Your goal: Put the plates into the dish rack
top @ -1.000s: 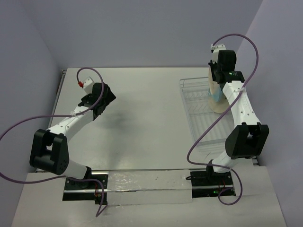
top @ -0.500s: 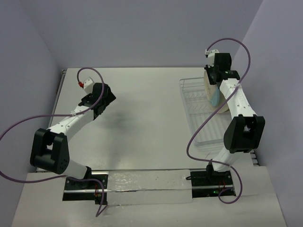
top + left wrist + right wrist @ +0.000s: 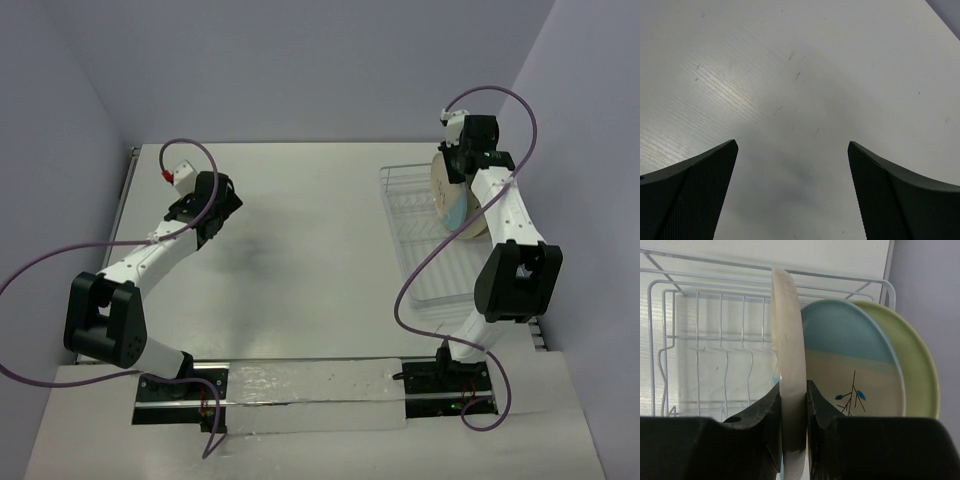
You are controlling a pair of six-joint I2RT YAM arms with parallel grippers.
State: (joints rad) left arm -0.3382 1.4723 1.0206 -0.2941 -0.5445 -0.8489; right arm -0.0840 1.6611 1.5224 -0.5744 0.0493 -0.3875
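Note:
My right gripper (image 3: 792, 390) is shut on the rim of a cream plate (image 3: 789, 340), held upright and edge-on over the dish rack (image 3: 710, 335). Just right of it a cream and light blue plate (image 3: 850, 365) with a dark sprig stands in the rack, and a pale green plate (image 3: 920, 375) stands behind that one. From above, the held plate (image 3: 441, 180) hangs under the right gripper (image 3: 462, 158) at the far right end of the rack (image 3: 410, 215). My left gripper (image 3: 792, 144) is open over bare table, and it sits at mid left (image 3: 205, 210) in the top view.
The white table (image 3: 300, 250) ends at a wall behind and a wall close to the rack's right side. A metal rail (image 3: 128, 190) runs along the table's left edge. Purple cables loop off both arms.
The right gripper has lowered the held plate slightly. The left wrist has edged a little farther back.

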